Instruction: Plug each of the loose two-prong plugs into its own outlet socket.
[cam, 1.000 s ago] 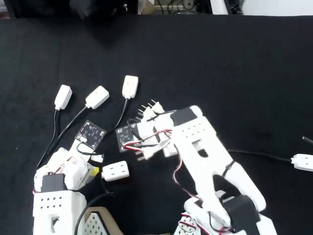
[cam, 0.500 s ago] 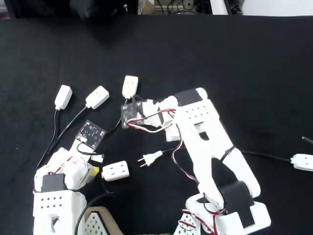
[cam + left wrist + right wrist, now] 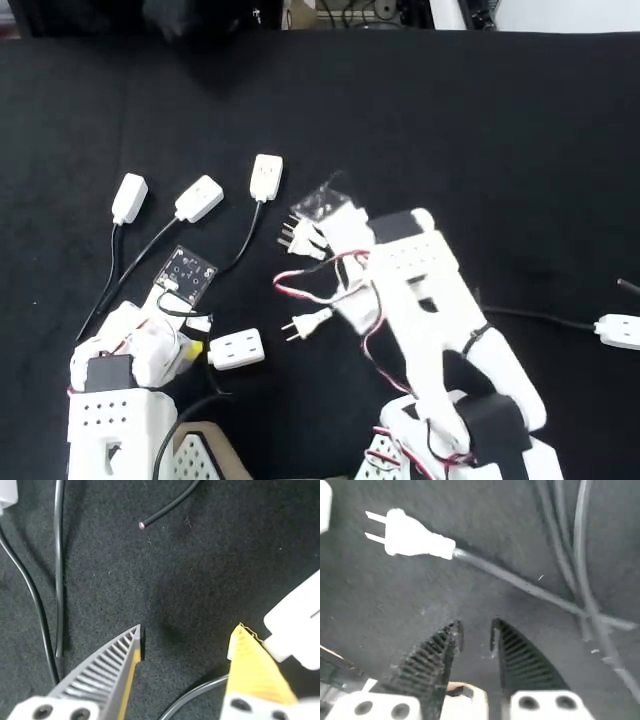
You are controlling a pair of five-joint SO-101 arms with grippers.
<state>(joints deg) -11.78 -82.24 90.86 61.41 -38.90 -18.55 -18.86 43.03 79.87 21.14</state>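
Far left on the black desk [image 3: 500, 120]: socket 1 [image 3: 129, 198], socket 2 [image 3: 199, 199] and socket 3 [image 3: 265, 177], all white, in a loose row, each on its own black lead running down toward the left arm [image 3: 115, 410].

Low at the near left corner, the left arm, folded close to its base. At its tip the left gripper [image 3: 189, 630], down close over the cloth, fingers [image 3: 252, 665] spread wide, a black cable on the desk between them. Just beside the yellow finger, socket 4 [image 3: 238, 349], white, flat on the desk; touching it or not, cannot tell. By the grey finger, 2 black cables [image 3: 57, 570] side by side, and a cable end [image 3: 142, 525] a little farther off.

Right of socket 4 and apart from it, the loose plug [image 3: 310, 323], white, lying flat between the 2 arms, its 2 prongs pointing toward that socket, gripped by nothing. Behind it, the plug's cord [image 3: 520, 582], trailing off under the right arm [image 3: 440, 320].

In the middle, the right arm, reaching from the near edge toward socket 3. At its tip the right gripper [image 3: 475, 623], off the desk, just right of the plug, fingers drawn close with a narrow gap, pinching nothing.

Far right at the desk's edge, socket 5 [image 3: 620, 330] on a black lead, well apart from the rest.
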